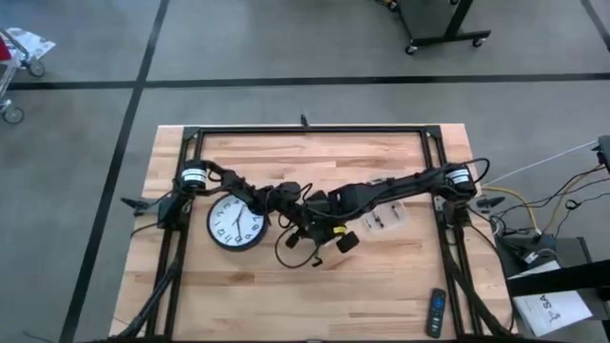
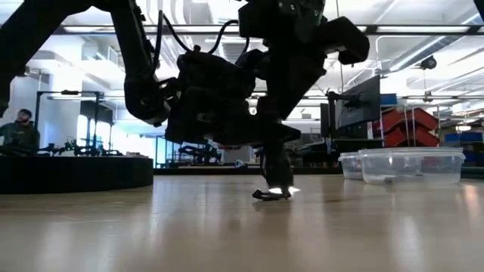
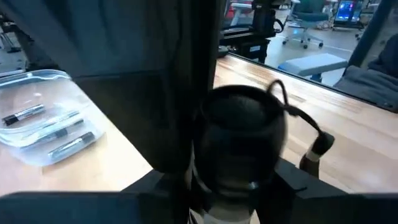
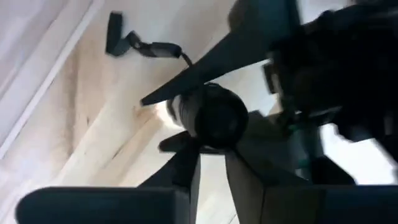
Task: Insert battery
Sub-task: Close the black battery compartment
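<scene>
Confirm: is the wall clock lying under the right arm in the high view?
No. The wall clock lies face up on the table below the left arm, on the picture's left; the clear container sits under the right arm.

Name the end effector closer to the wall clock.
The left end effector: it sits just off the rim of the clock, while the right end effector is farther out, on the side toward the clear container.
</scene>
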Action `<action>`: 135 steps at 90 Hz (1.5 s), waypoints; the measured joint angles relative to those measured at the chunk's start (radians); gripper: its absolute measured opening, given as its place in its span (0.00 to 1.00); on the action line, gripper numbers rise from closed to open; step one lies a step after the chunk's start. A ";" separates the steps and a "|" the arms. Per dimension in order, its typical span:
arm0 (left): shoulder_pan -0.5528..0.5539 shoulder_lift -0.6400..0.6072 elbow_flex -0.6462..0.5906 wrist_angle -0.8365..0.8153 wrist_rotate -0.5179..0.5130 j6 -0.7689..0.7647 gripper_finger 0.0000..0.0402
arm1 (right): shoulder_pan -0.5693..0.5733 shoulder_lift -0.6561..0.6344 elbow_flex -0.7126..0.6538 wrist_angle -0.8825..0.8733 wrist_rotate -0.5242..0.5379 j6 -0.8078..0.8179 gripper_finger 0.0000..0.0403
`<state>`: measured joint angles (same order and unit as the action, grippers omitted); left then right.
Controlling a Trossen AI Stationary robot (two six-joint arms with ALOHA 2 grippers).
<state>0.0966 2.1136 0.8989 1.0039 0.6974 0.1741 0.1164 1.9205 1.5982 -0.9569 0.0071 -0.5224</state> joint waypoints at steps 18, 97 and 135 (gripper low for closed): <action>0.000 -0.001 0.001 -0.008 0.000 0.000 0.25 | 0.001 -0.002 0.003 -0.008 -0.008 0.013 0.21; -0.005 -0.001 0.001 -0.074 -0.137 -0.041 0.37 | 0.070 -0.407 -0.561 0.576 0.251 0.757 0.46; -0.045 -0.001 0.002 0.011 -0.321 -0.091 0.31 | 0.119 -0.387 -0.943 1.308 0.380 0.773 0.46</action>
<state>0.0517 2.1124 0.9009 1.0152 0.3763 0.0831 0.2358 1.5332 0.6554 0.3506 0.3867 0.2505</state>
